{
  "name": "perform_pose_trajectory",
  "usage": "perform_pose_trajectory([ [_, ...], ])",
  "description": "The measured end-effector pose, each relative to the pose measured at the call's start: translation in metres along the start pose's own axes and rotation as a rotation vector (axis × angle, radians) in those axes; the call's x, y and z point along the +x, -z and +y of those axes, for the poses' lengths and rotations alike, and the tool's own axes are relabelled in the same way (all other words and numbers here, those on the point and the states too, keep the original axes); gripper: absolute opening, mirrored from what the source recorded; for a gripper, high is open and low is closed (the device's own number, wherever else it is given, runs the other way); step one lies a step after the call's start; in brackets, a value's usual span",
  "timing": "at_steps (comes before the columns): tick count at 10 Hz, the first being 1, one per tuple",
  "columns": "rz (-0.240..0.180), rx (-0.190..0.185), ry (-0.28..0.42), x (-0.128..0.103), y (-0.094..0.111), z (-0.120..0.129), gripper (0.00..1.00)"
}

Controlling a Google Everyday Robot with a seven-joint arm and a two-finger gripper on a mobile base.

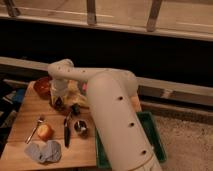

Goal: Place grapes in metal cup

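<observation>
While lowered over the table (pixel 22 131), the end effector (pixel 58 100) is seen closed at the grapes (pixel 61 105); the metal cup (pixel 80 126) is set nearby.

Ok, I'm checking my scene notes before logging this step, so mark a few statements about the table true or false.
The metal cup stands upright on the table. True.
The gripper hovers over the cup. False: it is shut, low at the grapes beside the red bowl.
An orange fruit lies left of the cup in view. True.
The grey cloth covers the fruit. False: the fruit lies bare, behind the cloth.
</observation>
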Motion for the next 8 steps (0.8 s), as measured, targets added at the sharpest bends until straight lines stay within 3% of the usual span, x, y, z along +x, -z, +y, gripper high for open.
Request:
perform_pose_trajectory([
  [2, -0.060, 0.013, -0.006, 0.009, 0.043, 0.003, 0.00],
  [5, -0.134, 0.046, -0.041, 0.035, 0.082, -0.007, 0.00],
  [6, -0.145, 0.043, -0.055, 0.045, 0.088, -0.016, 0.00],
  [8, -0.150, 0.002, -0.079, 0.068, 0.101, -0.033, 0.00],
])
